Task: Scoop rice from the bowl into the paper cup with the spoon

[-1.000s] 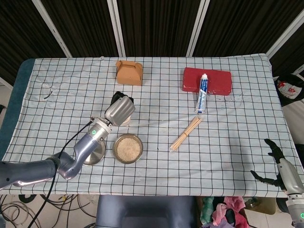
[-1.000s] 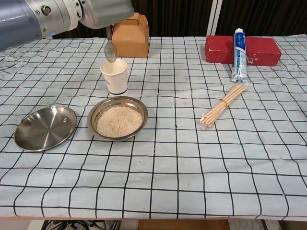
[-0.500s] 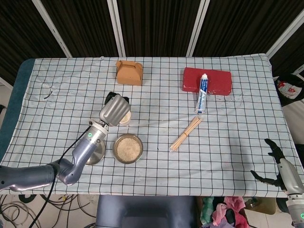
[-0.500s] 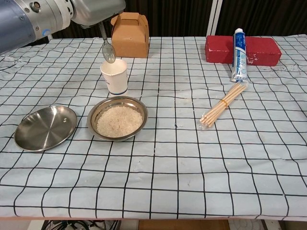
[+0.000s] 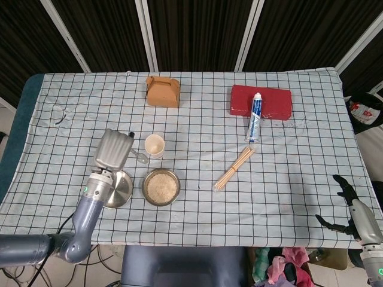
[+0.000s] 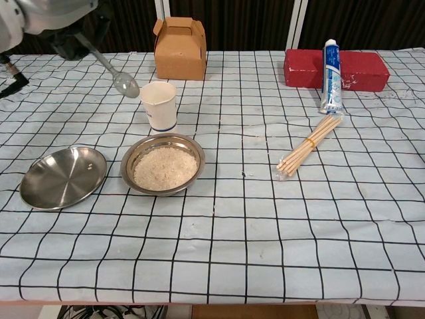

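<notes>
The left hand (image 5: 114,149) has moved away to the left since a moment ago. Back then it was holding the spoon (image 6: 117,75) right over the paper cup (image 6: 159,105). Now the hand is gripping the spoon off to the left of the cup, and the spoon's round end is hanging in the air just beside the cup's rim. The bowl (image 6: 163,164) of rice is sitting near the cup, on the near side, and has not moved. A shiny plate (image 6: 63,176) is lying to the left of the bowl.

The right hand (image 5: 349,210) is staying low at the near right corner, holding nothing, with its fingers spread apart.

A checked cloth (image 5: 197,206) is covering the table. Dark curtains (image 5: 197,30) are hanging behind the far edge.
</notes>
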